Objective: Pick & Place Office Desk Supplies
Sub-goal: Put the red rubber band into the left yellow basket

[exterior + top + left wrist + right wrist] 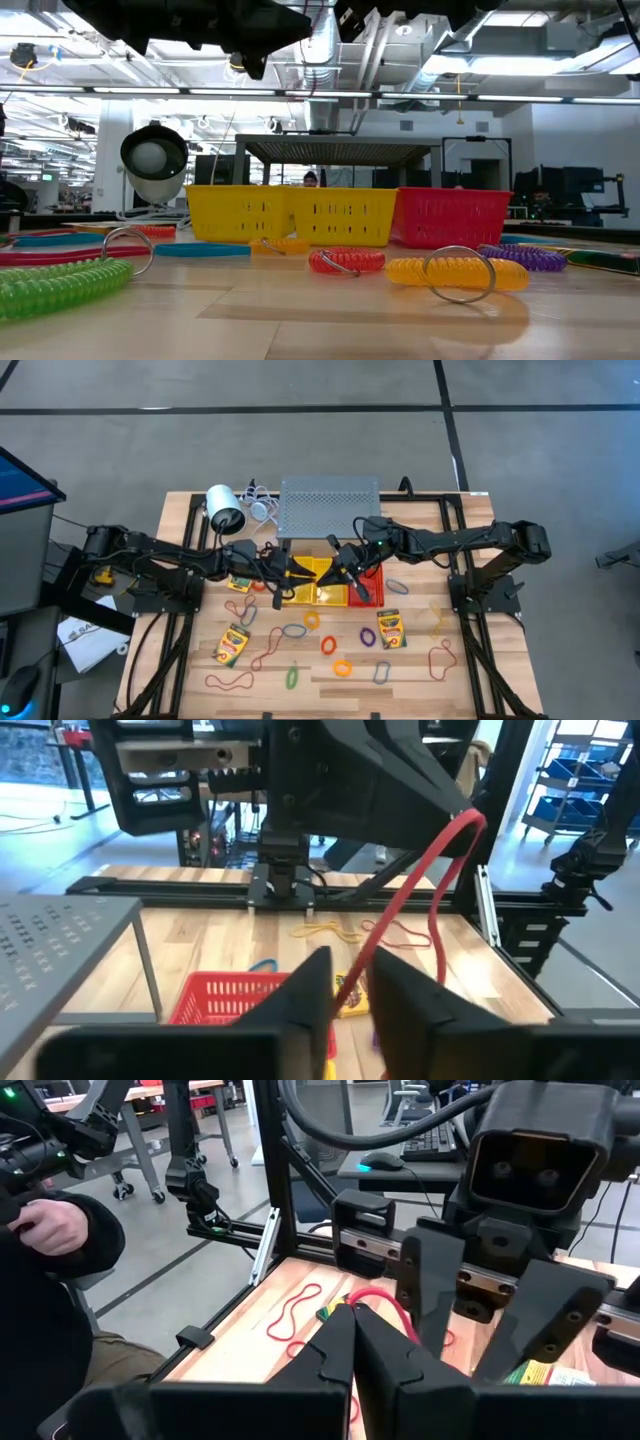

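- One wooden table fills the middle of the overhead view. Office supplies are scattered across its front half.
- Two dark arms reach in from either side and meet above the baskets at the table's centre.
- Grey perforated metal stand sits at the back edge, with a white cylindrical lamp just beside it.
- Yellow basket and red basket stand side by side in front of the stand.
- Right gripper is pinched tight on a red rubber band, held in the air above the baskets.
- Left gripper faces it, and the same band runs down into it. Whether it is clamped cannot be told.
- Crayon boxes lie flat near the front.
- Loose bands and small rings, including an orange ring, a purple ring and a green ring, lie between the boxes.
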